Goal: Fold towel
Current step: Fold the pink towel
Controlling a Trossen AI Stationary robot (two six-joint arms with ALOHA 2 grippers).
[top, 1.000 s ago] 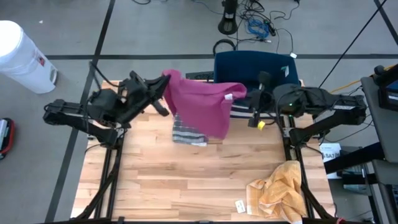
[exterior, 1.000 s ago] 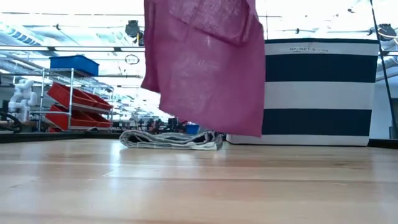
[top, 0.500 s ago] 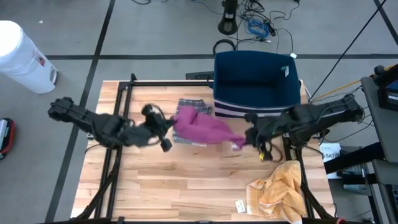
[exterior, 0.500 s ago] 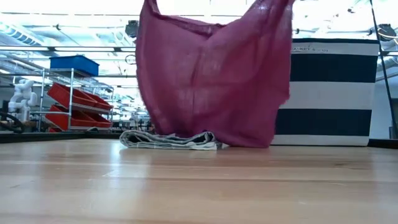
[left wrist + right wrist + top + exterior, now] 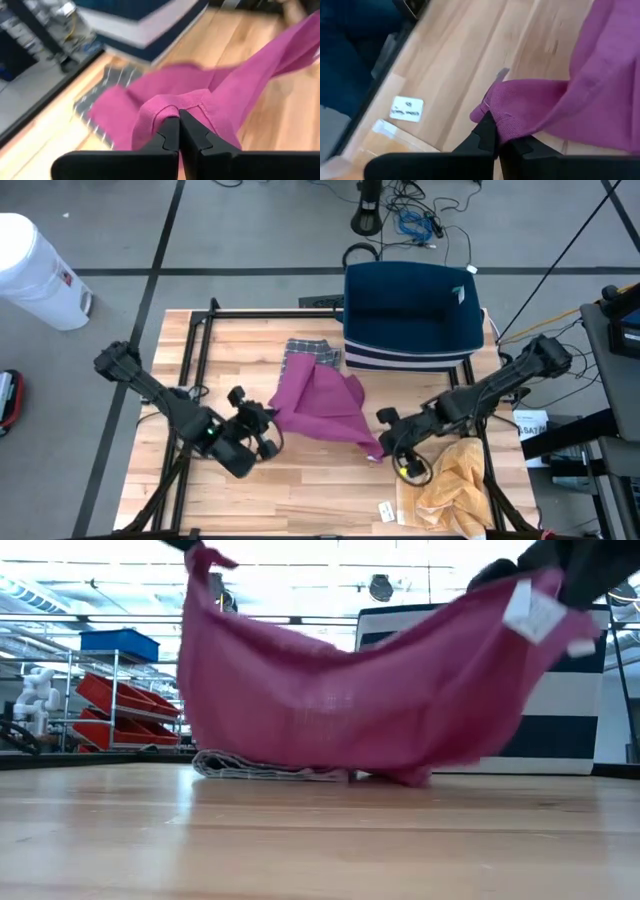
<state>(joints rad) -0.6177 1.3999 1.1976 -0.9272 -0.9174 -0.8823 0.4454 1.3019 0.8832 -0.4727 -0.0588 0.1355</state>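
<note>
The magenta towel (image 5: 322, 406) (image 5: 370, 690) is stretched between both grippers and sags in the middle. Its far part lies over the folded grey striped towel (image 5: 303, 350) (image 5: 262, 766), and its lowest fold (image 5: 410, 776) reaches the table. My left gripper (image 5: 268, 418) (image 5: 179, 131) is shut on the towel's left corner. My right gripper (image 5: 388, 436) (image 5: 495, 136) is shut on its right corner, which carries a white tag (image 5: 527, 610). My left gripper pinches the towel's left corner (image 5: 175, 106) at its hemmed edge, bunched between the two fingers. The corner is held above the table (image 5: 200, 560), and the cloth runs away from it toward the other arm. My right gripper pinches the towel's right corner (image 5: 506, 114), bunched between the fingers, near the table's right side. That corner is lifted clear (image 5: 545, 588), and the cloth slopes down from it.
A navy and white striped basket (image 5: 410, 310) (image 5: 560, 730) stands at the far right. A crumpled yellow towel (image 5: 450, 485) lies at the near right corner with a white label (image 5: 387, 510) beside it. Bare wood lies along the near left of the table (image 5: 250, 490).
Both grippers have come down and moved toward the table's near edge, drawing apart and staying shut. The towel, which hung high beside the basket, has been pulled forward and spread out between them. Its lower part now trails over the striped towel onto the table.
</note>
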